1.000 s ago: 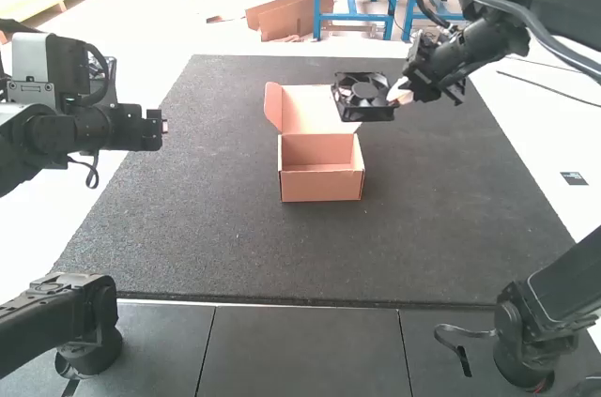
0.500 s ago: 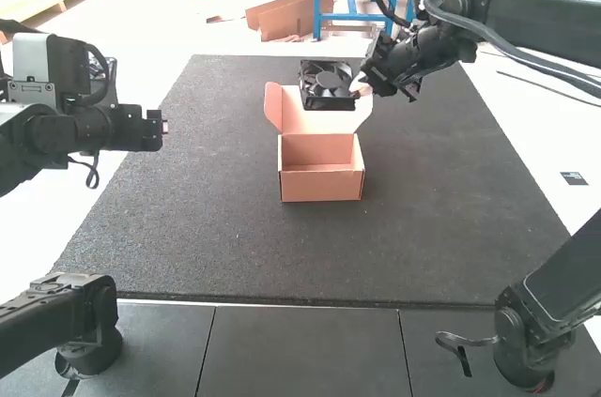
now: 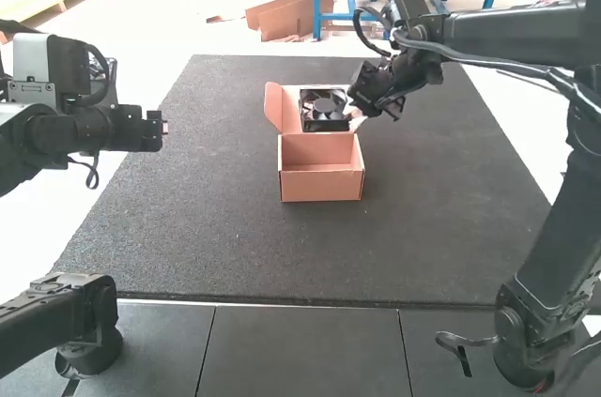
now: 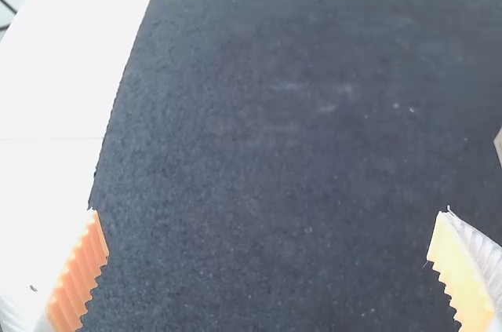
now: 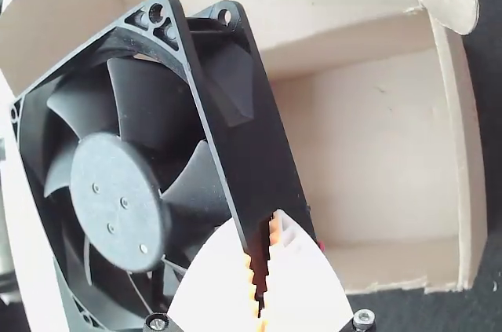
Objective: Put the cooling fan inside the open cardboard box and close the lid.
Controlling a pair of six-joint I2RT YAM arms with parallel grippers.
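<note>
Right gripper (image 3: 361, 108), clamped on fan (image 3: 324, 109) edge, swung fan left and down; fan hung tilted over open box (image 3: 319, 181) rear, not yet inside. Left gripper (image 3: 160, 127) stayed spread wide, idle above mat (image 3: 188, 228).

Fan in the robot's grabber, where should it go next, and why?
Probably straight down and a little toward the front. The right jaws pinch the cooling fan by its edge, and it hangs tilted over the back of the open cardboard box. In the right wrist view the box's inside looks bare below it, and the lid stands up out of the way.
</note>
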